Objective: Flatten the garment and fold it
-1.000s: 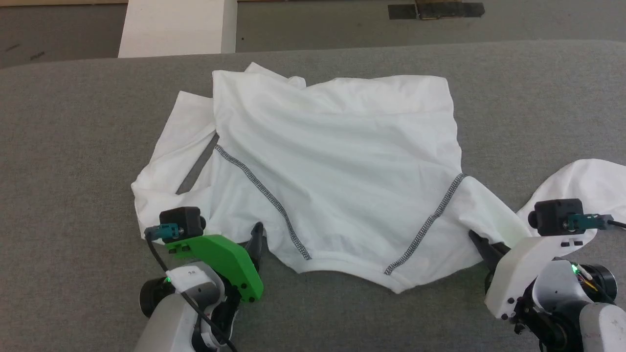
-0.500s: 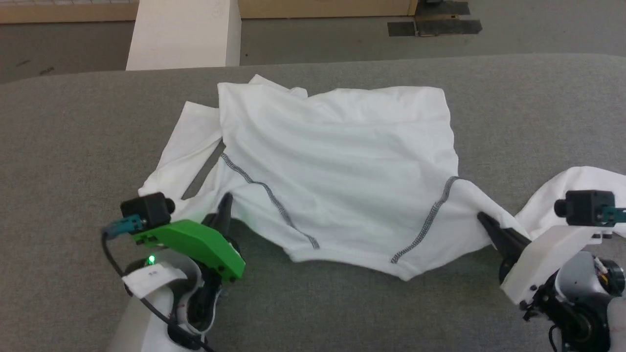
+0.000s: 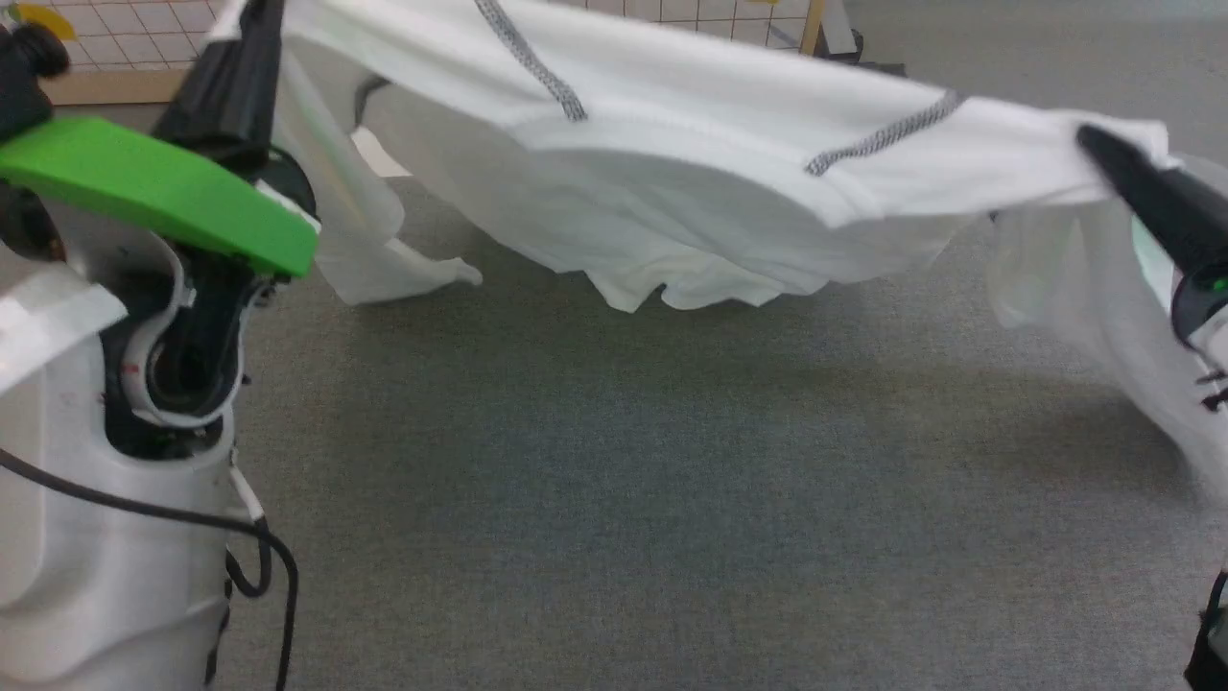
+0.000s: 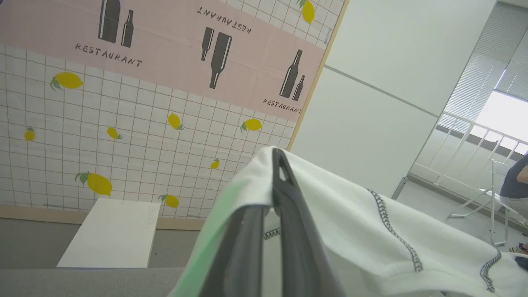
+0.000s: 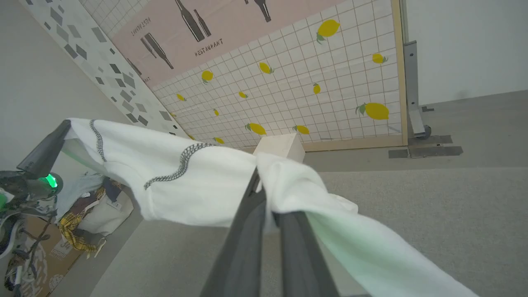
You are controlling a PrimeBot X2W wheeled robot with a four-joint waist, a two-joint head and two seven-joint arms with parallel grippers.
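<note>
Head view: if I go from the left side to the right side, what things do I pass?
left gripper → shirt, held up off the grey surface → right gripper

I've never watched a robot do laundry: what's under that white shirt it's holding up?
Under the thin white long-sleeved shirt, pinched by the left gripper and right gripper, lies grey fabric tabletop in shadow. Its drooping folds hide the tabletop beyond.

The shirt (image 3: 672, 182), flat on the bench (image 3: 614, 499) a second ago, now hangs in the air, stretched between the raised left gripper (image 3: 247, 38) and right gripper (image 3: 1103, 154), its body and sleeves sagging below.
</note>
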